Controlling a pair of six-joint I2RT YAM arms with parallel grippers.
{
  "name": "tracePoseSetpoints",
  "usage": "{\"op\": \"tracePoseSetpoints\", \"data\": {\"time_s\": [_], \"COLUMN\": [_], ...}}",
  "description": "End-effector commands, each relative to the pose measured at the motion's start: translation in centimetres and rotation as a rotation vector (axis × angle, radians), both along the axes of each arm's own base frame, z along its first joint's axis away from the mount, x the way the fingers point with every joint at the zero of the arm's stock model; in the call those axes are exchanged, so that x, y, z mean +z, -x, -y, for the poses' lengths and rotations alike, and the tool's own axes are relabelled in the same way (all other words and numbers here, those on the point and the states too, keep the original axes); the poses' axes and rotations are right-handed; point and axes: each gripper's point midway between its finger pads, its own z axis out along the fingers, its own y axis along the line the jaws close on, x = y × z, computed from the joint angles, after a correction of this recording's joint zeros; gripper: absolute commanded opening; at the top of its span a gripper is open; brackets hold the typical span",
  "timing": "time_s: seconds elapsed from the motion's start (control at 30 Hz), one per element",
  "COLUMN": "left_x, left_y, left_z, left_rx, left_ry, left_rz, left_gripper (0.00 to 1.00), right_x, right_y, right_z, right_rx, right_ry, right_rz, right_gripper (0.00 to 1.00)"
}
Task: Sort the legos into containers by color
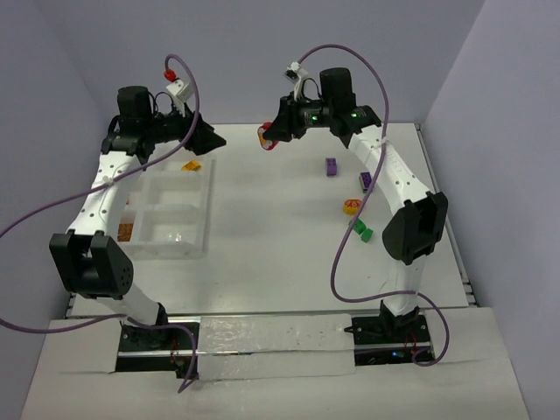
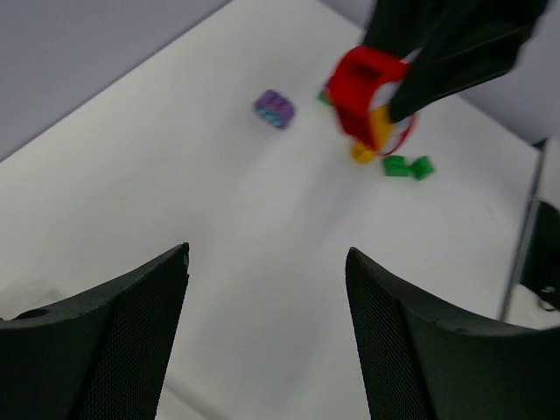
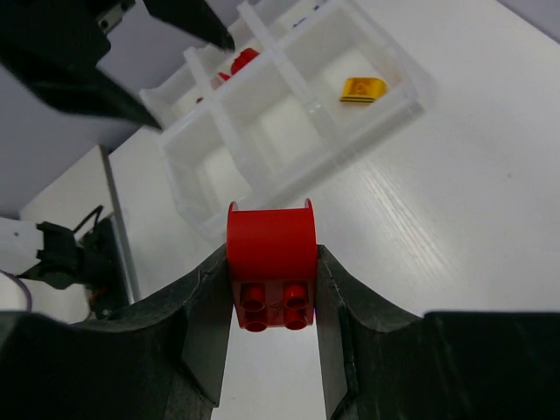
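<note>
My right claw (image 3: pixel 272 293) is clamped on a red rounded plastic brick (image 3: pixel 271 249). One finger presses against each flat side, and the brick's studs face my wrist camera. From above, this claw holds the brick up over the far middle of the white table (image 1: pixel 262 245), off the surface.

My left claw (image 2: pixel 267 297) stands with its jaws wide apart and nothing between them. In the overhead view it hangs by the far right corner of the translucent clear plastic divided tray (image 1: pixel 208 219), and its tip points toward the right claw. The two claws are near each other but not touching.

The tray sits on the left side of the table. A yellow-orange wedge-shaped plastic piece (image 1: pixel 191 165) lies in its far right compartment. A small orange plastic brick (image 1: pixel 126 232) lies in a near left compartment. My right wrist camera also shows a small red plastic piece (image 3: pixel 238 61) in a compartment further along. I cannot tell which one, because my left arm hides that part from above.

Five pieces lie loose on the right side of the table, well apart from the tray. They are a purple studded plastic brick (image 1: pixel 332 166), a second small purple piece (image 1: pixel 365 180), a small yellow piece (image 1: pixel 352 206) and two green plastic pieces (image 1: pixel 360 231).
</note>
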Motion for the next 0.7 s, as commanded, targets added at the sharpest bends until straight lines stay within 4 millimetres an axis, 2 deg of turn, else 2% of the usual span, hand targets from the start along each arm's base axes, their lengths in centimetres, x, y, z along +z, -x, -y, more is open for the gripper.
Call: {"op": "tracePoseSetpoints", "data": {"time_s": [0.0, 0.13, 0.23, 0.3, 0.43, 0.67], "left_x": [2.0, 3.9, 4.0, 4.0, 4.2, 4.7], "left_y": [2.9, 5.0, 5.7, 6.4, 6.8, 6.5], "left_z": [2.9, 4.3, 4.7, 5.0, 5.4, 5.8], "left_rx": [-0.172, -0.276, -0.318, -0.358, -0.392, -0.392], "left_ry": [0.139, 0.230, 0.250, 0.270, 0.296, 0.355], "left_rz": [-0.044, -0.092, -0.109, -0.133, -0.147, -0.206], "left_gripper": [0.78, 0.78, 0.78, 0.78, 0.78, 0.78], "right_x": [2.5, 4.1, 4.5, 5.9, 7.2, 7.9], "right_y": [1.1, 2.1, 2.9, 3.5, 3.8, 4.8], "right_z": [-2.7, -4.2, -4.6, -5.0, -5.4, -6.0], "right_rx": [0.092, 0.188, 0.235, 0.277, 0.306, 0.352], "right_ry": [-0.109, -0.209, -0.265, -0.337, -0.393, -0.417], "right_rz": [-0.013, -0.043, -0.108, -0.098, -0.090, -0.096], "right_gripper": [0.00, 0.00, 0.00, 0.00, 0.00, 0.00]}}
